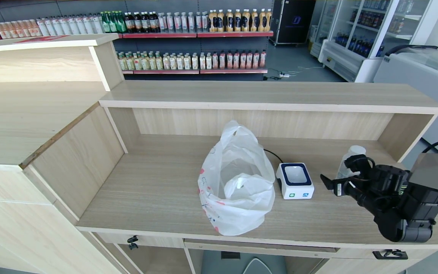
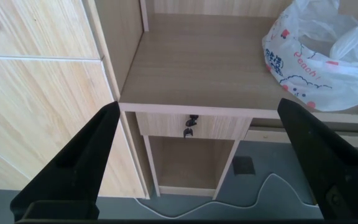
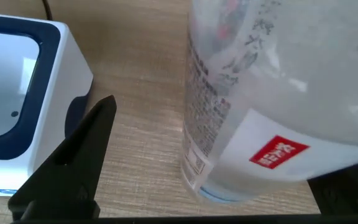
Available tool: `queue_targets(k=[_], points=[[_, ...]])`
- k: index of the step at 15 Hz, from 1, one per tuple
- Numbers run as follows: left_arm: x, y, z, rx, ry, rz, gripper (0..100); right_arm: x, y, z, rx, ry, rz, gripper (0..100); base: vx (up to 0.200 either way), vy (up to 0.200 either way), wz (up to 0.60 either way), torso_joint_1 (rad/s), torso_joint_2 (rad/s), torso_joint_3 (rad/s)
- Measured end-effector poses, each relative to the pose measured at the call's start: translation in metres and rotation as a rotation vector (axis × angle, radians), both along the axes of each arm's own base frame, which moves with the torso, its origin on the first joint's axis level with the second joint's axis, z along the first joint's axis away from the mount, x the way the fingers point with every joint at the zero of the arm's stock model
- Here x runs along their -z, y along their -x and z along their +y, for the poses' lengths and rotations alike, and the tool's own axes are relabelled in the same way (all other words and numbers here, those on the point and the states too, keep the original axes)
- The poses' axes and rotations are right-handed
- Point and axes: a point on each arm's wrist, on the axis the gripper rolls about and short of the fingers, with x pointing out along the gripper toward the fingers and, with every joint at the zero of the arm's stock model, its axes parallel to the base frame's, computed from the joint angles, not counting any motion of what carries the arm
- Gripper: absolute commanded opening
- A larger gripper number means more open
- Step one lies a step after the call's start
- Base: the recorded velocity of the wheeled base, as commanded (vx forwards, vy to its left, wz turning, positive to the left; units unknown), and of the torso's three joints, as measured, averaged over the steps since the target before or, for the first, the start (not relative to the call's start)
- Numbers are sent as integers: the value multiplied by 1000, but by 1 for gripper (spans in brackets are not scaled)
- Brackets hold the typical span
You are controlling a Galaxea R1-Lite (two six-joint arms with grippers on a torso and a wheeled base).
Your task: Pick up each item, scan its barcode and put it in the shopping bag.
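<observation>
My left gripper point(image 2: 197, 106) hangs well above the level of the counter point(image 1: 158, 190), its two dark, flat fingers spread wide with nothing between them. Past them I see the pale wood-grain front, a shallow drawer point(image 2: 166, 124) under the counter's edge and a small dark key point(image 2: 190, 124) in its lock.

Near the middle of the counter stands the bag point(image 1: 236, 179), thin white crinkled plastic with red and blue print. It sits slumped but upright, its mouth open upward and one handle loop standing at the back.

Just beside it is the scanner point(image 1: 295, 180), a small white box with rounded corners and a dark blue frame around its slanted window, which faces up and toward me. A black cord point(image 1: 274, 155) runs from it behind the bag.

Further right, near the scanner but apart from it, the bottle point(image 1: 350, 158) stands upright on the counter with its long axis vertical and its white cap on top. It is clear smooth plastic with a printed label.

My right gripper point(image 1: 340, 177) is level with it, black fingers parted on either side. The finger point(image 3: 73, 168) nearer the scanner stands clear of the bottle, so nothing is clamped. The scanner sits close to that finger.
</observation>
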Motion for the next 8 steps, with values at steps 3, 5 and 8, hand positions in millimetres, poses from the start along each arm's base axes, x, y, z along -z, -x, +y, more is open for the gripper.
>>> queue_targets(k=[3,5,8], points=[[0,0,0,0,0,0,100,1,-3,1,-22,-9,-13,100,0,0,0,0,0,0],[0,0,0,0,0,0,100,-2,-1,1,-73,-35,-21,0,0,0,0,0,0,0],[0,0,0,0,0,0,100,-10,1,-5,-81,-51,-35,0,0,0,0,0,0,0]])
